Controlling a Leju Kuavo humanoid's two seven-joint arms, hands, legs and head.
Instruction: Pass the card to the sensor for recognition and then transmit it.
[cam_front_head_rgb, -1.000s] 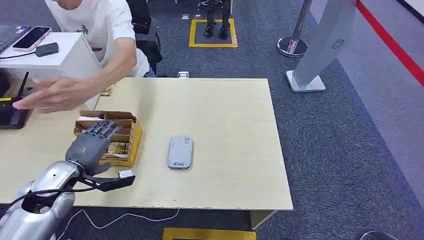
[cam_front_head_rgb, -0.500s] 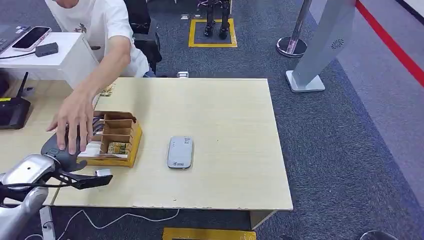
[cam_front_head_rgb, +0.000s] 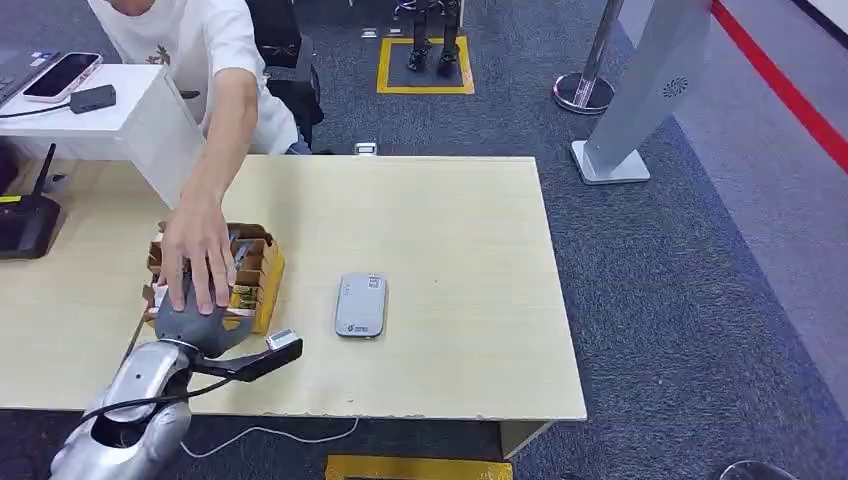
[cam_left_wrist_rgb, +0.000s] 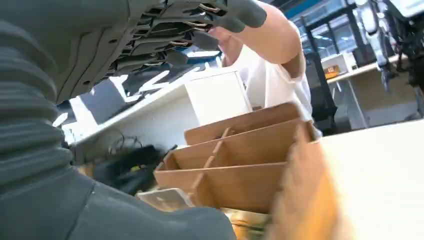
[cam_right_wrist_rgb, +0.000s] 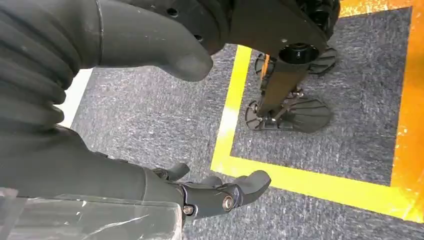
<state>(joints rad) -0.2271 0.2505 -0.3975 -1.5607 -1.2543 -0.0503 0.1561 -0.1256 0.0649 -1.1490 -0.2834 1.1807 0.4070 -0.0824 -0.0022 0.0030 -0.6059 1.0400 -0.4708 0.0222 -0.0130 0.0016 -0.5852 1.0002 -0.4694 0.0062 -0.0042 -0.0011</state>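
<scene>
1. Moved since half a second ago: left robot hand (cam_front_head_rgb: 197, 320) now further right, at the near end of the brown cardboard divider box (cam_front_head_rgb: 258, 272); person's hand (cam_front_head_rgb: 199, 262) shifted with it, lying flat on top of it.
2. Noted in left wrist view: dark fingers (cam_left_wrist_rgb: 200, 22) stretched out above the box compartments, thumb well apart from them, nothing clamped between.
3. Seen in the near compartment: small printed card (cam_front_head_rgb: 238, 296), lying flat, beside the robot hand; contact cannot be told.
4. Located on the pale wooden counter (cam_front_head_rgb: 450, 230): grey rounded rectangular sensor (cam_front_head_rgb: 361, 304), lying flat, just right of the box, not touching it.
5. Right robot hand (cam_right_wrist_rgb: 200, 192) hanging over grey carpet (cam_right_wrist_rgb: 140, 115) with yellow floor tape (cam_right_wrist_rgb: 235, 95); fingers loosely bent, apart from the thumb, holding nothing.
6. Logged at far left: black router (cam_front_head_rgb: 25, 225).
</scene>
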